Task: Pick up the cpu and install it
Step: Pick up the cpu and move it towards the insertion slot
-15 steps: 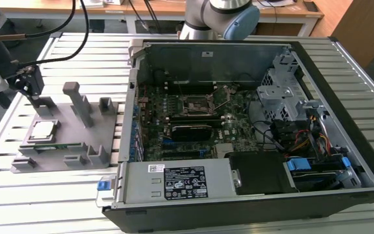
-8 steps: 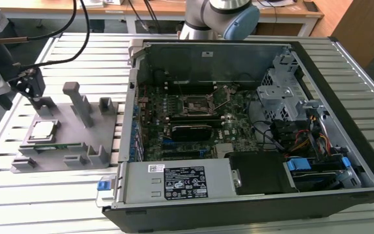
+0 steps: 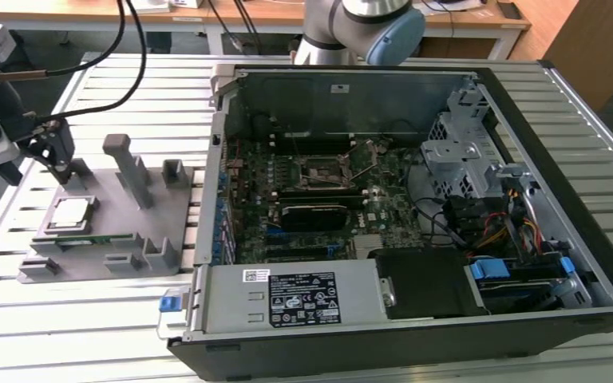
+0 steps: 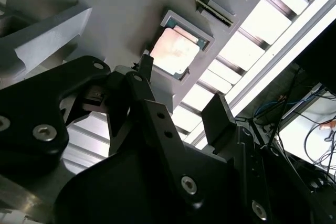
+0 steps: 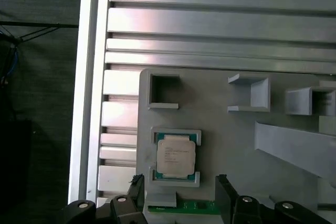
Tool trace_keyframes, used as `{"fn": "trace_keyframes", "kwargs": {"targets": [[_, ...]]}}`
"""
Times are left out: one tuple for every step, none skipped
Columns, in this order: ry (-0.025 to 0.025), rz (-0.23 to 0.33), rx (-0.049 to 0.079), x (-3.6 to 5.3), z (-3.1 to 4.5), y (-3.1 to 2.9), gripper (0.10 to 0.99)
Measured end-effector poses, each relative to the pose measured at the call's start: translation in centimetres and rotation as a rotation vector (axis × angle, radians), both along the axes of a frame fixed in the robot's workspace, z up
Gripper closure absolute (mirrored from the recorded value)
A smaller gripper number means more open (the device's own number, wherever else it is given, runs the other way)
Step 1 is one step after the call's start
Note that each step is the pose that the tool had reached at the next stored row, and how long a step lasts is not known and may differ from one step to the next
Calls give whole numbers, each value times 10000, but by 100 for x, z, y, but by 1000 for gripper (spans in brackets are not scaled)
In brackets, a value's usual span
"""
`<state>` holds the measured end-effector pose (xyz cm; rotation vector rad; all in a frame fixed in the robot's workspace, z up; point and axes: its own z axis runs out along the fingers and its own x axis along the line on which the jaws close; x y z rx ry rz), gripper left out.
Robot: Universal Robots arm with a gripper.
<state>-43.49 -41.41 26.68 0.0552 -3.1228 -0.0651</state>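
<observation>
On the slatted worktop the open computer case is seen right beside the grey fixture, so a short carry is implied, and a weakly pinched cpu could be dropped on the way or knocked against the case wall. The motherboard socket could be damaged if the chip is set down tilted or turned the wrong way. At the fixture, the raised pocket walls around the chip could be struck by a fingertip if the descent is off centre, so that the chip is levered up askew or the fixture is shoved along the worktop. The cpu is seated flat in that pocket, silver top upward, and the green memory stick slotted just beside it could be clipped in passing. The jaws are spread wide, wider than the chip, and are held over the fixture near the pocket; nothing is gripped between them, and no contact with the cpu is seen
</observation>
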Motion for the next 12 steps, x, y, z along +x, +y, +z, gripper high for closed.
{"fn": "trace_keyframes", "kwargs": {"targets": [[-4, 10, 3, -5, -14, 0, 439], [-6, 12, 5, -10, -27, 1, 439], [-9, 12, 5, -14, -40, 1, 439], [-11, 12, 4, -17, -53, 1, 439], [-14, 13, 5, -21, -68, 1, 439], [-15, 23, 5, -28, -81, 1, 439], [-17, 60, 6, -32, -95, 1, 439], [-19, 106, 6, -34, -105, 0, 439], [-22, 144, 6, -35, -115, 0, 439], [-24, 159, 6, -36, -127, 0, 439], [-23, 159, 6, -36, -143, 1, 439], [-23, 159, 6, -36, -160, 1, 427]]}}
